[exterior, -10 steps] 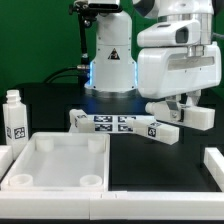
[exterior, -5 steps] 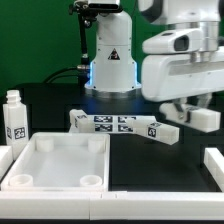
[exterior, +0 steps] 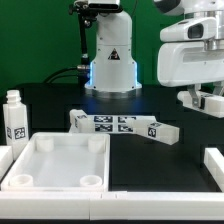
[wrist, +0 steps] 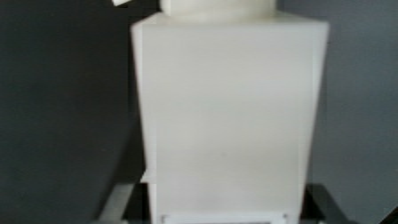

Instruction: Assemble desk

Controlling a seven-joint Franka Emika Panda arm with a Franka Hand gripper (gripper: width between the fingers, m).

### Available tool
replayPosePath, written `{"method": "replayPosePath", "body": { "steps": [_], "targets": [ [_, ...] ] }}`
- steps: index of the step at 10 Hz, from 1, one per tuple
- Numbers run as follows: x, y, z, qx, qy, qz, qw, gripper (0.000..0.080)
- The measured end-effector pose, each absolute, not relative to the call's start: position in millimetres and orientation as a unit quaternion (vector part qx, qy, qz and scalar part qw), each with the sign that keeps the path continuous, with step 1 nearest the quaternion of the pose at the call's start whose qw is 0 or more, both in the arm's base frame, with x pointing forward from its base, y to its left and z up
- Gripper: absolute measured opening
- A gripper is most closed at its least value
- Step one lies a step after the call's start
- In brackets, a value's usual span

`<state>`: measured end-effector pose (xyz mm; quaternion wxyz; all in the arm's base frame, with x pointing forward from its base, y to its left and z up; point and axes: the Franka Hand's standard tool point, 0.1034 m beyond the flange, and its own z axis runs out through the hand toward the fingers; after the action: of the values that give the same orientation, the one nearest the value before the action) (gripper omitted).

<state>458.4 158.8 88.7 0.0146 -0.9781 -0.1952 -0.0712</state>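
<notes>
In the exterior view, the gripper (exterior: pixel 200 98) hangs above the table (exterior: pixel 150 165) at the exterior view's right, well clear of it, with a white held leg (exterior: pixel 214 104) lying crosswise in it. The desk top (exterior: pixel 30 150) sits at the front on the exterior view's left, rim up. All four of its corner sockets look bare, so no leg seems to be fitted yet. An upright leg (exterior: pixel 14 115) stands just left of its far left corner. The lying legs (exterior: pixel 160 130) rest in a tagged row behind the top, in front of the robot base (exterior: pixel 112 60) (how many pieces make up that row I cannot tell).

In the wrist view, the held leg (wrist: pixel 228 110) fills about half the picture, its round peg pointing away from the camera. Dark fingers (wrist: pixel 125 200) press against both of its sides, so I judge the gripper (wrist: pixel 228 200) to be clamped on it.

By my reading the assembly is at its very start: one leg is in hand, and all four insertions remain to be done
</notes>
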Motion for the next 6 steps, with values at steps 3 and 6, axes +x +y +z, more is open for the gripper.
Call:
{"method": "replayPosePath", "body": {
  "steps": [3,6],
  "targets": [
    [400,180,65.7,-0.994,-0.090,-0.059,0.031,0.0267],
    [404,181,67.5,-0.993,-0.094,-0.060,0.032,0.0268]
  ]
}}
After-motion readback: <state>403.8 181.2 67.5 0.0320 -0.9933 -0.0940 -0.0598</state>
